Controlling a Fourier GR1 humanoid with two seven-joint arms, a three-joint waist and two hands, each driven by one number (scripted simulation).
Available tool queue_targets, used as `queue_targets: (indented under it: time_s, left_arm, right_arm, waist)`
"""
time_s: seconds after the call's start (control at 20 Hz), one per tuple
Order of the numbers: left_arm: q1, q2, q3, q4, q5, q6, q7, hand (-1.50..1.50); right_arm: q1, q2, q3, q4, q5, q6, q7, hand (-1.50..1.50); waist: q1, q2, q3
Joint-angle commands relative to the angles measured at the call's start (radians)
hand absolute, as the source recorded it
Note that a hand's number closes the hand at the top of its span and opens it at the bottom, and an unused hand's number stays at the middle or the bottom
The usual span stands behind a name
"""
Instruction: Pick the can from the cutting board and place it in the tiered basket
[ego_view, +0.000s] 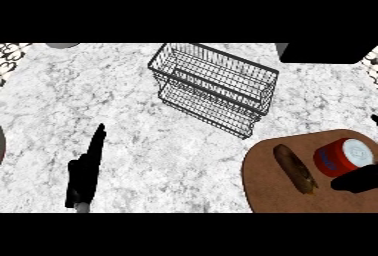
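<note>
The right robot hand (356, 181) shows only as dark fingers at the right edge, just near of the can (342, 156), and I cannot tell how far it is open or whether it grips anything; the left robot hand (86, 167) rests open, fingers straight, on the bench (111, 100) at the near left. The can stands upright on the board (269, 190) beside a brown oblong thing (294, 167), so it may tip or knock that away. The basket (212, 87), far and left of the board, holds nothing visible.
</note>
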Motion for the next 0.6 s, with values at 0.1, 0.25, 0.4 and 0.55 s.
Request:
queue_targets:
  time_s: [0.1,0.25,0.4,0.55]
  left_arm:
    - [0.008,-0.022,-0.009,0.003,-0.007,0.002,0.028,0.00]
    - [0.039,-0.019,-0.008,-0.002,-0.018,0.009,0.012,0.00]
    - [0.014,-0.029,0.010,0.044,-0.006,-0.014,-0.001,0.00]
    - [0.092,-0.021,-0.009,0.000,-0.019,-0.011,-0.016,0.00]
  right_arm:
    - [-0.082,0.028,0.003,0.037,-0.044,0.104,0.232,-1.50]
    - [-0.111,0.075,0.040,0.141,-0.030,0.092,0.199,-1.50]
    - [-0.120,0.093,0.031,0.156,-0.024,0.095,0.185,-1.50]
    - [-0.100,0.107,0.055,0.133,-0.031,0.112,0.212,-1.50]
  waist:
    - [-0.011,0.002,-0.005]
    - [0.002,0.005,-0.004]
    - [-0.012,0.004,-0.004]
    - [-0.010,0.000,-0.004]
